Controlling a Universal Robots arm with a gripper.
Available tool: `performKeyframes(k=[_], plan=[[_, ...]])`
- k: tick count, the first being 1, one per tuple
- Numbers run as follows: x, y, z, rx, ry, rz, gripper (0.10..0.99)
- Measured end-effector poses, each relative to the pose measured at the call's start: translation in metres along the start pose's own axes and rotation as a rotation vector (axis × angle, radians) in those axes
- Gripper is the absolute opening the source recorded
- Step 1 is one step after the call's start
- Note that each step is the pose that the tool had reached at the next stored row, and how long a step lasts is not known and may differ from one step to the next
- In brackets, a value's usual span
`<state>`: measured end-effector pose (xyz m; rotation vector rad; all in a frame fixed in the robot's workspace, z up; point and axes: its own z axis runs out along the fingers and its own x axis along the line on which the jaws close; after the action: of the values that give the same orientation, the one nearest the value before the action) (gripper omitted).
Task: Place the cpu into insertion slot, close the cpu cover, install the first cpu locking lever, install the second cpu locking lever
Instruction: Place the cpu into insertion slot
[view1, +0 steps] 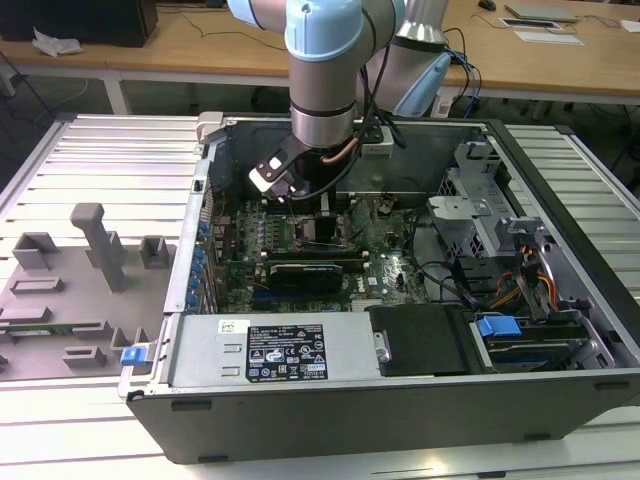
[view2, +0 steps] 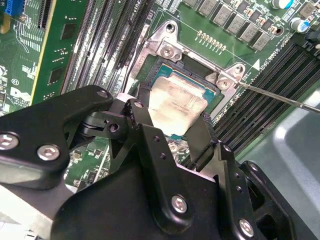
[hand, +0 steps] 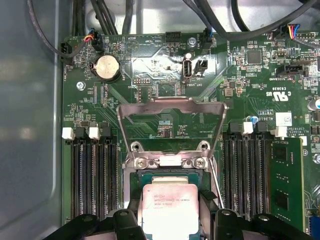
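Pinching the flat silver-grey square cpu (view2: 178, 100), the black gripper (view2: 172, 119) holds it at the dark-rimmed insertion slot (hand: 134, 181), silvery windowed cpu cover (hand: 170, 103) open beyond; keeping it level and square matters.

gripper (view2: 172, 112) clamped on cpu (hand: 170, 212) occupies room over insertion slot (view2: 167, 70) | beyond: cpu cover (hand: 170, 105) hinged open | both flanks: memory slots (hand: 92, 175) | one flank: thin lever (view2: 280, 97)

The end effector (view2: 172, 114) grips the cpu (view2: 177, 102) by two edges over the insertion slot (view2: 162, 70) in the green board (view2: 272, 47)
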<state>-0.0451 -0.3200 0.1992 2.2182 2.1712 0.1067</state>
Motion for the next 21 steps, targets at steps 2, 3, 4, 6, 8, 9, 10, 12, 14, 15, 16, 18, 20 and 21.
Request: performKeyframes(k=[2, 3, 4, 6, 8, 9, 10, 12, 14, 15, 16, 18, 20, 21], plan=[[0.0, 0.0, 0.0, 0.0, 0.0, 0.0, 0.537], [0.0, 0.0001, 0.0, 0.0, 0.0002, 0.0, 0.537], [0.0, 0.0001, 0.0001, 0.0, 0.0001, 0.0, 0.549], [0.0, 0.0001, 0.0, 0.0, 0.0001, 0.0, 0.616], [0.0, 0.0002, -0.0003, 0.0, -0.0002, 0.0, 0.616], [0.0, 0.0003, -0.0013, 0.0, -0.0005, 0.0, 0.616], [0.0001, 0.0004, -0.0029, 0.0, -0.0009, 0.0, 0.616], [0.0001, 0.0006, -0.0052, 0.0, -0.0012, 0.0, 0.616], [0.0002, 0.0007, -0.0075, 0.0, -0.0022, 0.0, 0.616], [0.0002, 0.0008, -0.0084, 0.0, -0.0031, 0.0, 0.616], [0.0002, 0.0009, -0.0095, 0.0, -0.0037, 0.0, 0.616], [0.0003, 0.0011, -0.012, 0.0, -0.0044, 0.0, 0.616], [0.0004, 0.0012, -0.0131, 0.0, -0.0043, 0.0, 0.616], [0.0003, 0.0011, -0.0131, 0.0, -0.0044, 0.0, 0.616]])
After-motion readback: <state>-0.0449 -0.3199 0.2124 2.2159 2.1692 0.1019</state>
